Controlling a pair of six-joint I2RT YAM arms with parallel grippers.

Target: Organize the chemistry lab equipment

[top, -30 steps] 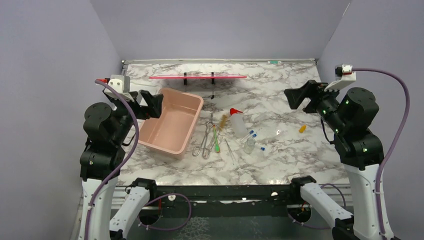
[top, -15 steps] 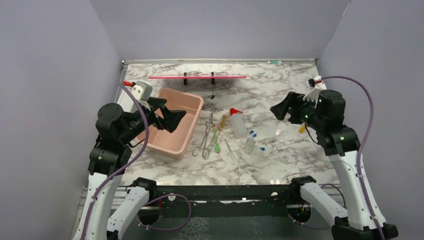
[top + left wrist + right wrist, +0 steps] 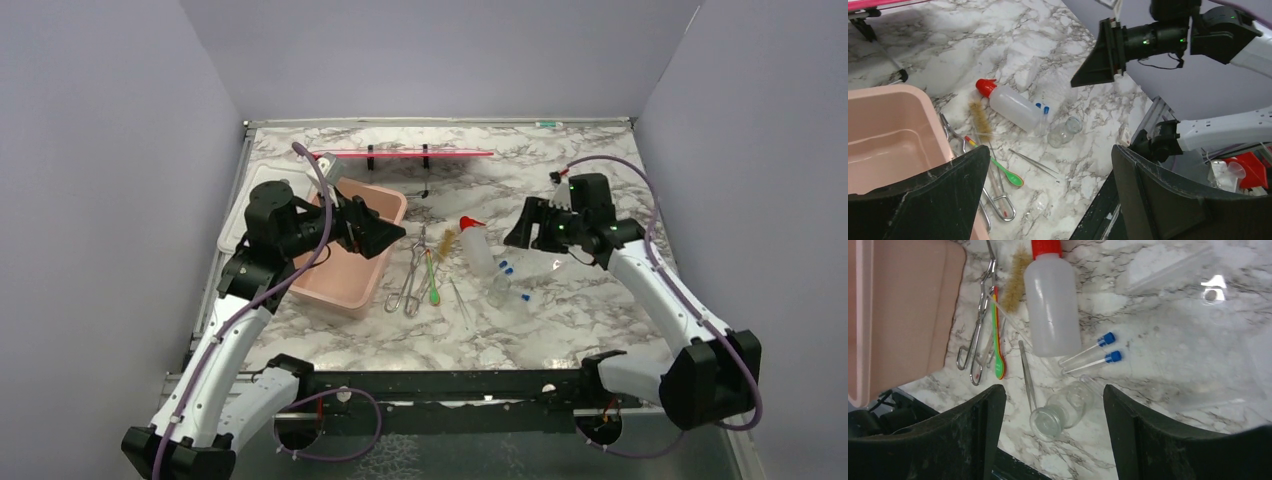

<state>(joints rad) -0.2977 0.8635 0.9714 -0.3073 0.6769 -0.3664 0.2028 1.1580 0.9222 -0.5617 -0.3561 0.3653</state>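
Chemistry lab equipment lies loose on the white marbled table, clustered between the two pincers. The left pincer hangs in the air with its black fingers spread wide and nothing between them, over the right-hand rim of a pink plastic tub. Just to its right lie metal scissor-like tongs, a green-handled tool touching them, a small tan bristle brush and a thin metal rod. The right pincer is also wide open and empty above the table. Directly ahead of its gap a glass vial stands upright. Two blue-capped tubes lie just beyond the vial. Beyond these, a clear squeeze bottle with red nozzle lies flat, just beside the tubes, with the brush at its other side.
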